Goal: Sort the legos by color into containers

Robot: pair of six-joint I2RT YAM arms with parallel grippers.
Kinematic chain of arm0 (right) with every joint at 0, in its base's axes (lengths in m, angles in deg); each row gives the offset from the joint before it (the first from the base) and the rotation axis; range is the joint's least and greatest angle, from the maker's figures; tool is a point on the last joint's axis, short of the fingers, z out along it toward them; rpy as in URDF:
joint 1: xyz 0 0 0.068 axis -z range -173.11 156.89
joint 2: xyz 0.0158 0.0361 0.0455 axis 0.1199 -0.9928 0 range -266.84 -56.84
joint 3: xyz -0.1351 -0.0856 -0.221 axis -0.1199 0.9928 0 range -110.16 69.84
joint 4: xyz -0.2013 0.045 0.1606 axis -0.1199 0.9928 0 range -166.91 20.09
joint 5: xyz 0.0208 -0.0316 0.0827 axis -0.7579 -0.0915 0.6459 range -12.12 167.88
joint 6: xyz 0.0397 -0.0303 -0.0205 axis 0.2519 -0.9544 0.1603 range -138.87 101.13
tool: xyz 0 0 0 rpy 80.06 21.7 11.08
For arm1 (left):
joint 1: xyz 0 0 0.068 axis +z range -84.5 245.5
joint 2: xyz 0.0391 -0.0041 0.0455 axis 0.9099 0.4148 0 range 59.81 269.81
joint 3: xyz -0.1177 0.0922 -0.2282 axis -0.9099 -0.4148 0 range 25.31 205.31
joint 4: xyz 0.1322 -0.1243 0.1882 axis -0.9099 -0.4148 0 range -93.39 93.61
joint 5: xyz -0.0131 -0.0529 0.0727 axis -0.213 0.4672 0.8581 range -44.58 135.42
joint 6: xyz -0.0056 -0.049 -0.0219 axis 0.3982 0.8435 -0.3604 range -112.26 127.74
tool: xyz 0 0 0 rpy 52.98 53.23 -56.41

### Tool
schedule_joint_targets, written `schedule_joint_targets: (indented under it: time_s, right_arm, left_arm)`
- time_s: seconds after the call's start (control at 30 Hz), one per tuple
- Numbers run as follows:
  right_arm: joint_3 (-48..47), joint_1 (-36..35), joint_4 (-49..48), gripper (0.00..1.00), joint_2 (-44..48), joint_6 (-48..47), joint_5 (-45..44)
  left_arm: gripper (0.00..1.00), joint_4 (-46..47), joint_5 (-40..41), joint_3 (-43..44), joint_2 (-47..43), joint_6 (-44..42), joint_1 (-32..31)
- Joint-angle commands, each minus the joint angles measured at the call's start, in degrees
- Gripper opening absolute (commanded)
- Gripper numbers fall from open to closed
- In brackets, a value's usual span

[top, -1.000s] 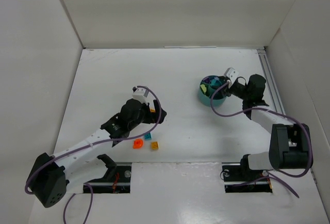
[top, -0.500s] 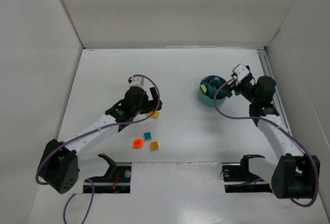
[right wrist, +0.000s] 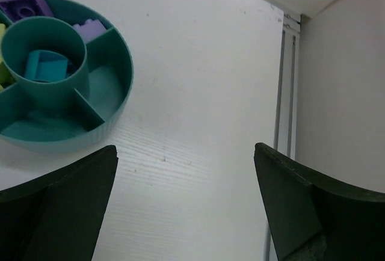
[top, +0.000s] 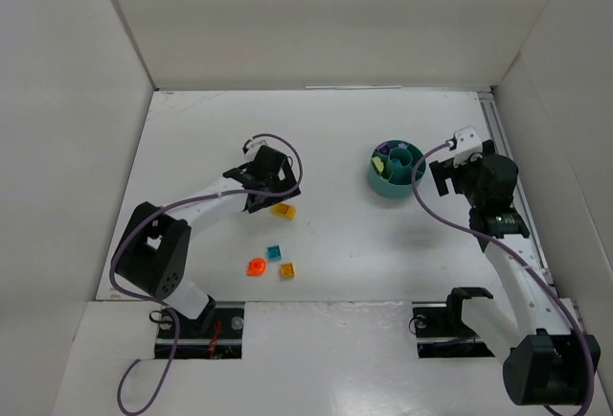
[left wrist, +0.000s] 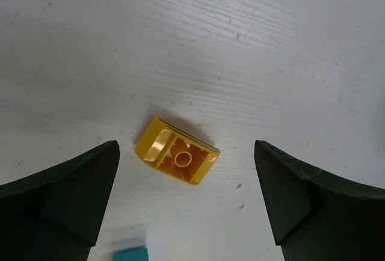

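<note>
A yellow lego (left wrist: 177, 151) lies upside down on the white table, hollow side up, between and just ahead of my left gripper's (left wrist: 186, 204) open fingers; nothing is held. From above, that left gripper (top: 271, 194) hovers beside the yellow lego (top: 283, 211). Nearer the front lie a teal lego (top: 275, 252), a round orange one (top: 256, 266) and a yellow-orange one (top: 287, 270). The teal cup (right wrist: 114, 101) holds purple legos (right wrist: 24, 5) and, in its centre well, a teal lego (right wrist: 45, 65). My right gripper (right wrist: 186, 207) is open and empty, to the right of the cup (top: 396, 169).
A metal rail (right wrist: 287, 92) runs along the table's right edge, with the white side wall just past it. White walls close off the back and left. The teal lego's edge (left wrist: 129, 253) shows at the bottom of the left wrist view.
My left gripper has lowered and turned beside the yellow lego. My right gripper has drawn back rightward off the cup and opened wide.
</note>
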Motion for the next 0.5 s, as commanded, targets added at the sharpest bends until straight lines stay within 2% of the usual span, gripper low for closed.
schedule_joint_targets:
  time_s: [0.0,0.1,0.33,0.47]
  right_arm:
    - [0.06,-0.18,2.29,1.00,0.01,2.20,-6.37]
    - [0.06,-0.18,2.82,1.00,0.01,2.20,-7.69]
    - [0.06,-0.71,2.82,1.00,0.54,2.73,-7.70]
    - [0.59,-0.71,2.82,1.00,0.54,2.73,-8.22]
  left_arm:
    - [0.93,-6.85,1.52,2.86,0.27,4.14,0.11]
    - [0.94,-5.36,-1.91,2.07,0.27,6.77,0.11]
    - [0.94,-4.30,-3.77,2.77,4.93,11.61,0.11]
    - [0.88,-3.59,-3.77,2.16,6.34,13.02,0.72]
